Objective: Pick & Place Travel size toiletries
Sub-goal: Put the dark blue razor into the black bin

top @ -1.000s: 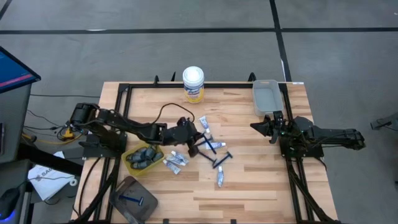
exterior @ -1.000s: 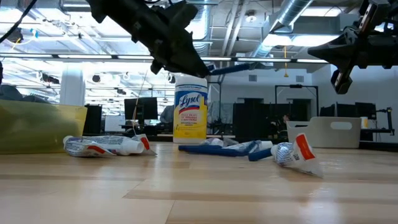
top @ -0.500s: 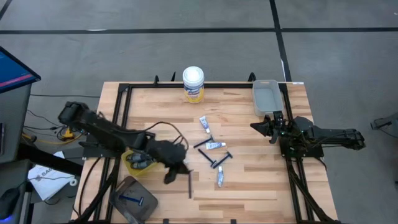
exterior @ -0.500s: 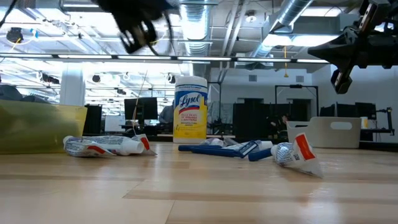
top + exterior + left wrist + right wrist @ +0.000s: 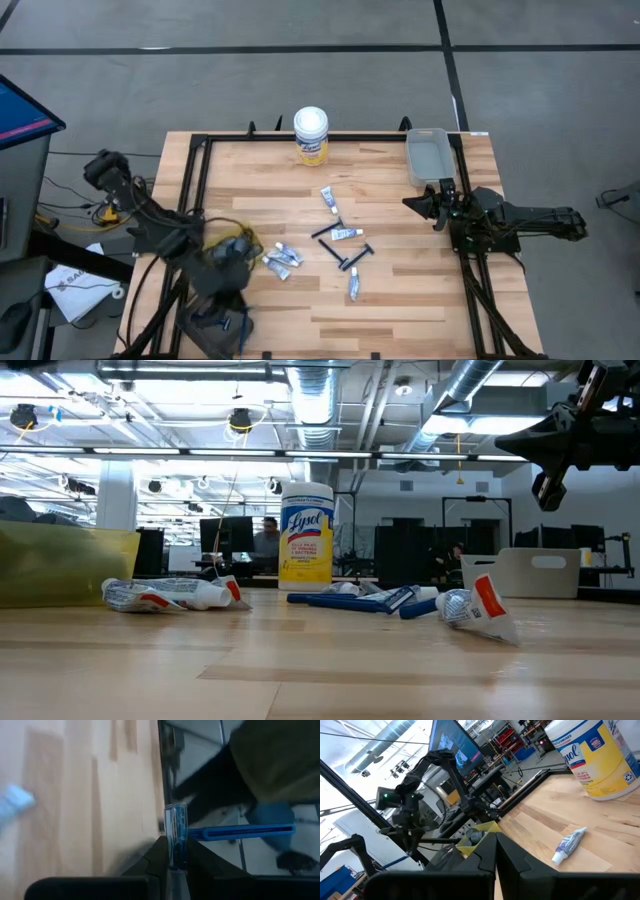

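The travel size toiletries [image 5: 335, 240] lie scattered on the wooden table [image 5: 400, 300], all on the near side of the tall white Lysol canister [image 5: 311, 135] that stands at the far edge: a white tube [image 5: 353, 288] nearest, two crossed blue razors [image 5: 345, 250] beyond it, more tubes [image 5: 281, 260] towards the left. One blue razor [image 5: 220, 831] is clamped by its head in the left gripper [image 5: 176, 865], which hangs over the grey tray [image 5: 205, 330] at the near left corner, just nearer than the yellow bin [image 5: 225, 255] of dark sticks. The right gripper [image 5: 425, 204] waits at the table's right edge, fingers closed on nothing, near the grey bin [image 5: 428, 155].
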Robot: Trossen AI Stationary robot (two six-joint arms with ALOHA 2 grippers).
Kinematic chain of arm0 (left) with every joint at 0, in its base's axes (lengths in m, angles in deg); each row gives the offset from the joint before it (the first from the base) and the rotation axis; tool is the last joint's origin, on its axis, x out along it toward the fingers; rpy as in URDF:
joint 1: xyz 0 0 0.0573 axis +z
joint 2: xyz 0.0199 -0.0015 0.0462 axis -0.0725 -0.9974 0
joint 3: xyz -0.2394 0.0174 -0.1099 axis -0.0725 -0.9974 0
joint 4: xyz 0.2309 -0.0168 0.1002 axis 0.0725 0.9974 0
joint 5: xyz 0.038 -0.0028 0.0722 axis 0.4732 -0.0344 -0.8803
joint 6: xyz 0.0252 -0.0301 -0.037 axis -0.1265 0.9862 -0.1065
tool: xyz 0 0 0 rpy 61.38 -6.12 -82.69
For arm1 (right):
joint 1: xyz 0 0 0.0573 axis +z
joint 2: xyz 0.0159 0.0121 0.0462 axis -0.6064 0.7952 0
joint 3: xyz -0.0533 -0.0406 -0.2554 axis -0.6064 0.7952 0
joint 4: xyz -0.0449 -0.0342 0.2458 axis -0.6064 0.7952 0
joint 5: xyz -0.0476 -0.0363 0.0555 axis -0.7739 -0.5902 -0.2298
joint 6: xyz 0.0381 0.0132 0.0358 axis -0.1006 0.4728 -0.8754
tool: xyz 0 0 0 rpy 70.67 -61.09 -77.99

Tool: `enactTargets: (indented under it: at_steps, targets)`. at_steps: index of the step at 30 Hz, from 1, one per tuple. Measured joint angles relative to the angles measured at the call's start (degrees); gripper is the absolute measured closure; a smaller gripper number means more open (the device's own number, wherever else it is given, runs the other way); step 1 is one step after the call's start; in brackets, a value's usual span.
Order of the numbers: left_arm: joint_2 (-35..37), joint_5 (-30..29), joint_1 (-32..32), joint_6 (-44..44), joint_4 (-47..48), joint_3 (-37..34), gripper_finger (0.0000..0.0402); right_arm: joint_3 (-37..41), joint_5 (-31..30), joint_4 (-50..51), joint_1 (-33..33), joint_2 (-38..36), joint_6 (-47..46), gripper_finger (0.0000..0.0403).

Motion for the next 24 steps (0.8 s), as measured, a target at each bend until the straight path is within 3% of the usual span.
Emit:
enactTargets:
  at_steps: [9,24]
  targets:
    - [-2.6,-0.2,-8.0,5.3,4.9,0.0,0.036,0.0,0.0,0.0,0.0,0.0,0.0,0.0403]
    - [-5.2,0.2,-9.8,6.2,7.2,-6.1,0.0359,0.0,0.0,0.0,0.0,0.0,0.0,0.0403]
